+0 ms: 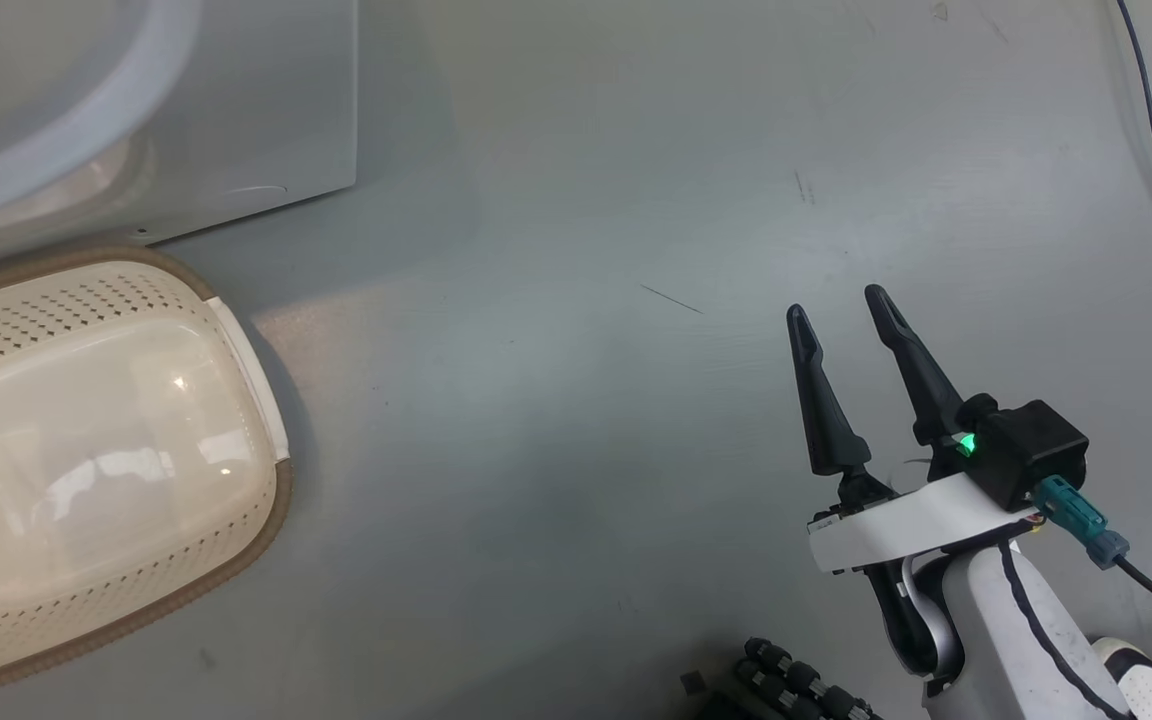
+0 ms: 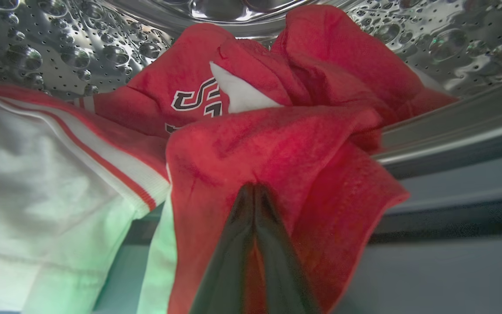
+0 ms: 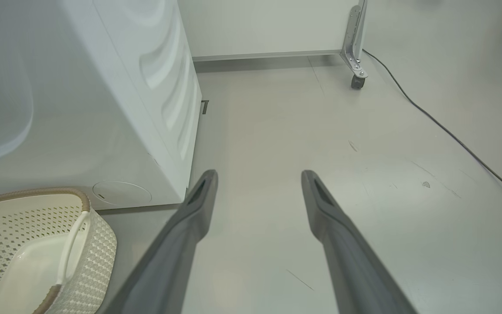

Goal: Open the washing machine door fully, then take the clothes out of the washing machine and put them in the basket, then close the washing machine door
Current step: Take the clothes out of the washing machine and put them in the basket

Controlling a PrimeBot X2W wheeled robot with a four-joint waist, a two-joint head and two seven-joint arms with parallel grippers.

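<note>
In the left wrist view my left gripper (image 2: 254, 188) is shut on a fold of the red garment (image 2: 277, 148), which hangs over the lip of the perforated steel drum (image 2: 50, 48). A white garment with thin red stripes (image 2: 46, 174) lies beside it on the left. The washing machine (image 1: 236, 110) shows as a white corner at the head view's top left, and its white side (image 3: 103, 109) fills the left of the right wrist view. The cream basket (image 1: 86, 450) stands on the floor before the machine, with nothing in it. My right gripper (image 1: 841, 305) hangs open over bare floor.
A dark cable (image 3: 451, 135) runs across the grey floor at the right. A caster on a metal leg (image 3: 356, 80) stands near the back wall. Part of my wheeled base (image 1: 796, 685) shows at the head view's bottom edge.
</note>
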